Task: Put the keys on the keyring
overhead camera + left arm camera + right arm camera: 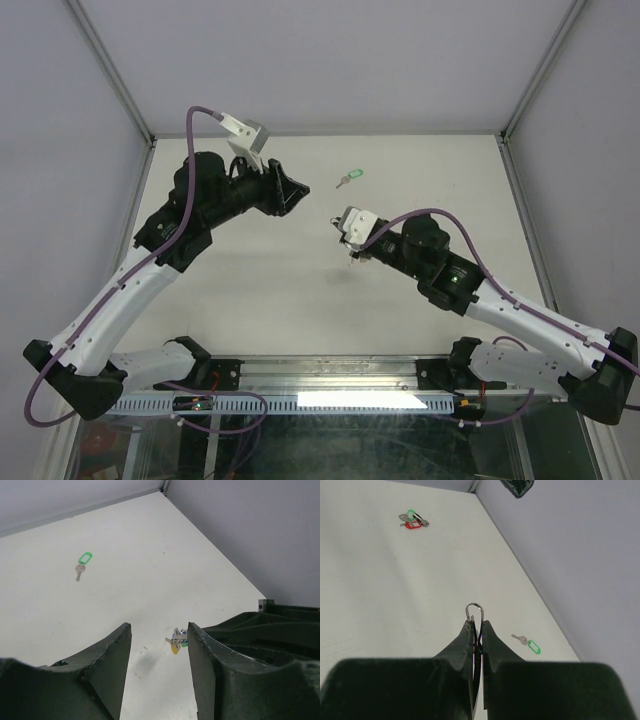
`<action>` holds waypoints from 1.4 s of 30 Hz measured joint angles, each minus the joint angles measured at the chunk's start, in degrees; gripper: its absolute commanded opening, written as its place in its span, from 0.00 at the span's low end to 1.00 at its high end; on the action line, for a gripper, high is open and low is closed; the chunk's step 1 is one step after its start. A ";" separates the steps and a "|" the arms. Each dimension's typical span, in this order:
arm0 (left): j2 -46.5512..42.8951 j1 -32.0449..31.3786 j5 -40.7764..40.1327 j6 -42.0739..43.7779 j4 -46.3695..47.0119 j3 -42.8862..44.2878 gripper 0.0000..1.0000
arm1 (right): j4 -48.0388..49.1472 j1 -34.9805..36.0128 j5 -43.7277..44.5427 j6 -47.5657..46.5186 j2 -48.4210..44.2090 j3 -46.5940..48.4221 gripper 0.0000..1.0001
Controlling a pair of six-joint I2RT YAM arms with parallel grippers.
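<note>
1. A bare white desk (300,310) sits inside pale grey walls (300,60) with metal corner posts. Both arms reach in over it from the near edge.
2. The right gripper (476,626) is clamped flat on the keyring (475,610). Only the thin wire loop shows past the fingertips. Holding it edge-on and off the desk seems meant to offer the open part of the loop to the other arm.
3. The left gripper (160,627) has its fingers apart and holds nothing. It hangs just beside the right one and faces it, which looks like a stance for fetching a key or steadying the ring.
4. Between the left fingers, in the left wrist view, a yellow-tagged bunch (176,641) with a touch of blue shows close to the right arm. It appears to dangle under the held ring, with a faint shadow beside it on the desk, but I cannot tell the attachment for sure.
5. The green-tagged key (83,562) lies flat on the desk, loose, beyond both grippers toward the far wall. It is not yet on the ring, so it is probably the next one to pick up.
6. Farther off, the right wrist view shows a red and green bunch (413,520) lying on the desk, well apart from everything else.
</note>
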 measured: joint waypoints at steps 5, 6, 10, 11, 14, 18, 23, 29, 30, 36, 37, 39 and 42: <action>3.06 0.57 -3.74 0.17 -0.20 -0.02 0.57 | -3.30 0.31 3.10 -2.23 0.00 0.00 0.00; 4.00 0.57 -4.44 0.39 -0.17 -0.02 0.62 | -3.93 0.31 3.61 -2.34 0.00 0.00 0.00; 8.59 0.57 -7.48 1.18 -0.04 -0.02 0.71 | -7.65 0.11 7.48 -1.53 0.00 0.11 0.00; 10.14 0.57 -8.31 1.31 0.07 -0.02 0.72 | -9.05 -0.33 8.09 -0.55 0.00 0.35 0.00; 15.91 0.57 -9.35 1.86 0.17 0.48 0.72 | -12.09 -3.69 8.94 3.52 -0.13 1.01 0.00; 26.36 0.57 -11.52 2.84 -0.55 4.52 0.69 | -15.72 -12.09 8.68 10.82 -1.49 1.05 0.00; 41.53 0.59 -13.05 4.50 -1.22 14.64 0.65 | -18.88 -19.17 7.52 18.95 -3.78 1.05 0.00; 56.11 1.07 -12.94 7.76 -1.77 25.97 0.62 | -21.84 -21.81 5.46 24.79 -4.70 1.05 0.00; 58.40 1.31 -12.87 8.39 -1.99 28.13 0.61 | -22.12 -21.88 5.14 25.27 -4.79 1.05 0.00; 68.61 2.54 -10.99 12.33 -2.27 39.85 0.57 | -23.17 -21.94 3.04 27.96 -5.09 1.03 0.00; 70.18 2.95 -10.64 12.92 -2.29 41.68 0.57 | -23.19 -21.97 2.75 28.28 -5.09 1.03 0.00; 72.48 3.61 -9.88 13.99 -2.25 44.13 0.56 | -23.19 -21.97 2.54 28.57 -5.09 1.01 0.00; 75.69 4.24 -9.46 15.87 -2.36 46.97 0.56 | -23.19 -21.97 1.88 29.16 -5.07 0.96 0.00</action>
